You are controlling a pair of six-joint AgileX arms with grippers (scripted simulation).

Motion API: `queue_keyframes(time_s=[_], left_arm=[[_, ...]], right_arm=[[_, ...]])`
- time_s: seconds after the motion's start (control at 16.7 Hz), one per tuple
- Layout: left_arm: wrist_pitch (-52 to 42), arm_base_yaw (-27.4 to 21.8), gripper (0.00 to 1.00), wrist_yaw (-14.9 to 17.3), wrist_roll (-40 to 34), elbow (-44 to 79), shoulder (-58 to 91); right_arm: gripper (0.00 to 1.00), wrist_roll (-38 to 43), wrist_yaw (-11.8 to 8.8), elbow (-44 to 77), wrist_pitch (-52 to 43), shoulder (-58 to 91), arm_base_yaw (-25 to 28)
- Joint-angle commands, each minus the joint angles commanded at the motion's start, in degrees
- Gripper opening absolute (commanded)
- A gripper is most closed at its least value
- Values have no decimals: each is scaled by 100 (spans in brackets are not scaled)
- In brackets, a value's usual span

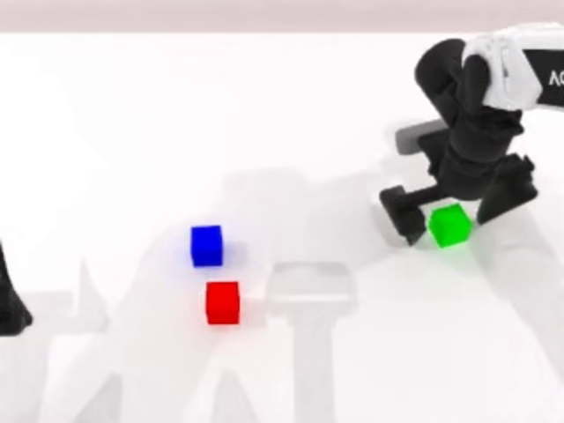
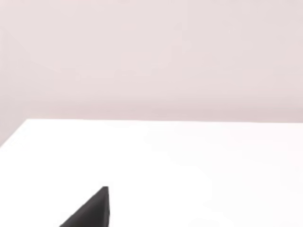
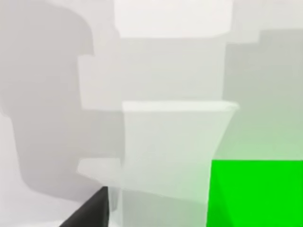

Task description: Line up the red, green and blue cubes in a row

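Note:
The green cube (image 1: pixel 449 225) rests on the white table at the right. My right gripper (image 1: pixel 449 220) is lowered over it and open, one dark finger on each side. In the right wrist view the green cube (image 3: pixel 255 194) fills one corner, and one finger (image 3: pixel 94 210) stands apart from it with bare table between. The blue cube (image 1: pixel 206 245) sits left of centre. The red cube (image 1: pixel 222 302) lies just in front of it, slightly to the right. My left arm (image 1: pixel 11 304) is parked at the table's left edge, and its wrist view shows one fingertip (image 2: pixel 92 210) over bare table.
The white table (image 1: pixel 264 132) runs back to a far edge near the top of the top view. A wide stretch of table separates the green cube from the blue and red pair. The right arm's body (image 1: pixel 476 97) hangs over the back right.

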Motion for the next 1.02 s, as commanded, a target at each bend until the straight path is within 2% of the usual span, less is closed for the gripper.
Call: queue_keyframes(time_s=[0.3, 1.02], left_arm=[[0, 0, 100, 0, 0, 0, 0], [0, 0, 100, 0, 0, 0, 0]], right_arm=[[100, 2, 0, -53, 69, 39, 3], [10, 2, 0, -53, 69, 39, 3]])
